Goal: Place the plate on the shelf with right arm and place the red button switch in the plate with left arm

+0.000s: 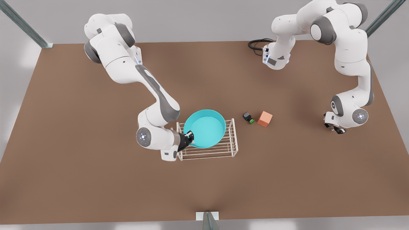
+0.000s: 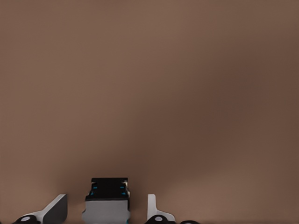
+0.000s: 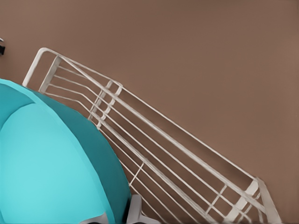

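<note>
1. The right gripper [image 1: 190, 137] is pinched onto the near rim of the plate [image 1: 206, 127]. The dish spreads out ahead of its fingertips, over the shelf [image 1: 230, 147], with the wire bars running beneath and beyond the claw. I can't tell whether the plate is resting on the bars yet.
2. The left gripper [image 1: 334, 128] sits low over the table [image 1: 96, 179] with its fingers [image 2: 152, 205] spread. A small black-and-grey block stands between them with a gap on each side. I take it for the red button switch [image 2: 109, 198], though no red cap shows.
3. Risks: the plate reaches out past the rack's far rail, so letting go here could tip it off that edge. On the other side, an off-centre closing could nudge the switch aside rather than grip it.
4. Orientation: the plate opens upward and, being round, has no long axis. The shelf's long side runs at a slant to the right claw's reach. Which way the switch's cap faces I can't say.
5. A green-capped switch [image 1: 248, 118] and an orange cube [image 1: 265, 118] lie well away from both claws.
</note>
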